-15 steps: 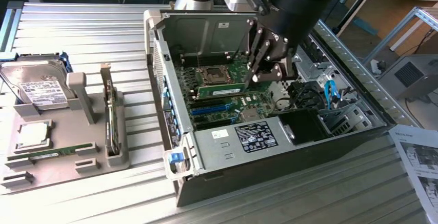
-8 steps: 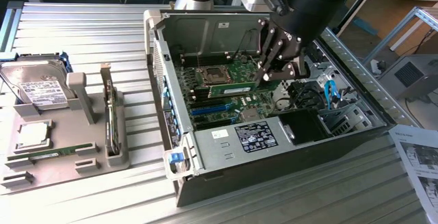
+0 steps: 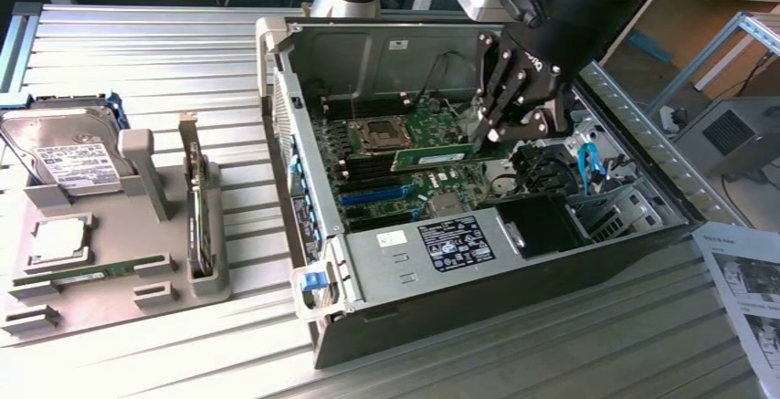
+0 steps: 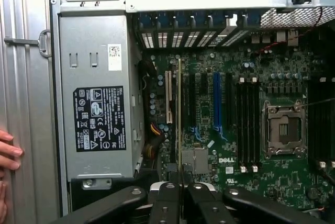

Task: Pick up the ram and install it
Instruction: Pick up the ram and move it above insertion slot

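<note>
Surface: ribbed metal table [image 3: 146,61] carrying an open computer case [image 3: 488,299].
Gripper [image 3: 490,141]: inside the case, fingers clamped on one end of the ram.
Ram [image 3: 433,155]: held level over the motherboard [image 3: 421,125], apart from the black memory slots [image 4: 247,124].
Person: fingers [image 4: 8,153] beside the case.

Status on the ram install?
gripper shut on the ram, held over the motherboard. Not seated in the memory slots. A person's hand beside the case, clear of the board.
</note>
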Controlling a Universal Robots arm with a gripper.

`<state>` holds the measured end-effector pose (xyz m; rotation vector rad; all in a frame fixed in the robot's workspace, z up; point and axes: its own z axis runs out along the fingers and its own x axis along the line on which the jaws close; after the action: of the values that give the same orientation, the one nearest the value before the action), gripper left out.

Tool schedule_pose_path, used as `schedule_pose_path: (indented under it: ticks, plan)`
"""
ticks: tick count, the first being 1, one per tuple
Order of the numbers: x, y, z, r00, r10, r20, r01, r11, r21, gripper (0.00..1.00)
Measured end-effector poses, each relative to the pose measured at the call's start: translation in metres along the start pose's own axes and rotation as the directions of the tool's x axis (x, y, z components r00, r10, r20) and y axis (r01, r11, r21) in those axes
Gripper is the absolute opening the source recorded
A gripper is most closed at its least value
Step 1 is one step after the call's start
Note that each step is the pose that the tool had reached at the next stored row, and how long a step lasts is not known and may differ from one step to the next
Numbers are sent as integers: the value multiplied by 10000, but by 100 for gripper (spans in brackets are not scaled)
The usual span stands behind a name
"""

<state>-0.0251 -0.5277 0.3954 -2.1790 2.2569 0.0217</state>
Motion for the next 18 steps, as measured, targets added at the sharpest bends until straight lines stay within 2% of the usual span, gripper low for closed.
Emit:
schedule_pose_path:
  ticks: [5,18]
  plan:
    - [-4,-121,-1,10000,0,0,0,10000,0,12]
    - [-42,-123,2,10000,0,0,0,10000,0,12]
